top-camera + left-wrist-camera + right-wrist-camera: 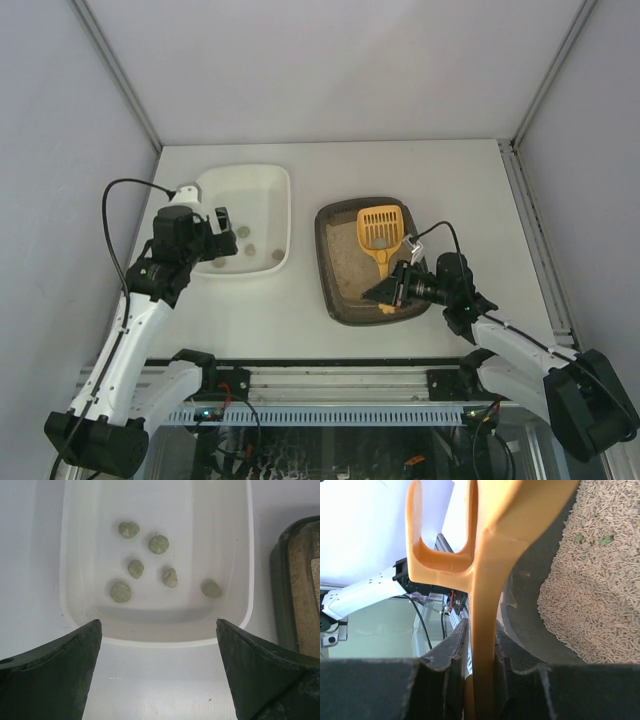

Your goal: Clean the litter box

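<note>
Yellow scoop is held by the right gripper over the litter box, head toward far end.

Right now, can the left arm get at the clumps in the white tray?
Probably yes. The left fingers hang wide open at the near rim of the white tray, and nothing lies between them and the six clumps on its floor.

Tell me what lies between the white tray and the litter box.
Nothing: only a bare strip of table separates the white tray and the litter box. The top external view shows it.
</note>
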Controlling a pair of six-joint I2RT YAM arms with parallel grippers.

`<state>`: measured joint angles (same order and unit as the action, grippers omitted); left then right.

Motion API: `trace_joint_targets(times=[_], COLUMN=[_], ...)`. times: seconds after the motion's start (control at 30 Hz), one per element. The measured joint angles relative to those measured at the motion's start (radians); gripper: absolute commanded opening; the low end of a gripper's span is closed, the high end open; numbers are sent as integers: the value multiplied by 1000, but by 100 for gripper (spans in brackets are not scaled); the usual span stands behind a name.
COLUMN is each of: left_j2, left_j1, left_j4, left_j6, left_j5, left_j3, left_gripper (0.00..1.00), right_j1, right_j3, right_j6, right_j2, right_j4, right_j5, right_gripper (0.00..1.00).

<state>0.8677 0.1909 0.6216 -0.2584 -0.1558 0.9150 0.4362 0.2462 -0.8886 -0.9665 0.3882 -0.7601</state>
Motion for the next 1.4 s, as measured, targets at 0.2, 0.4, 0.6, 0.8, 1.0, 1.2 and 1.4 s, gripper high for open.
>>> trace_joint_targets(times=[0.2,0.4,0.6,0.8,1.0,1.2,1.4], left_j2=[0,0,1,1,22,237,362], left_j1=[-1,-1,-2,-2,-63,-273,-362], left_j4=[-7,-11,-11,-14,18,149,263], left_j6=[0,0,0,0,4,50,125], left_j5=[1,4,13,37,73,247,336], left_j3=[-19,-19,-19,-31,-14,220,378], left_gripper=[100,100,100,100,100,100,100], right_j1=[-23,-23,13,-19,46,132,240], right_j3=[14,47,127,140,247,739,1273], right_j6=[-25,-60,-79,-132,-150,10,205], right_j2=[8,-32,-121,-184,-265,-411,-670], right_j4=[-39,-61,-109,-85,-158,-544,-915], right_j5=[35,11,11,-5,9,120,251], right_gripper=[0,0,0,0,0,0,0])
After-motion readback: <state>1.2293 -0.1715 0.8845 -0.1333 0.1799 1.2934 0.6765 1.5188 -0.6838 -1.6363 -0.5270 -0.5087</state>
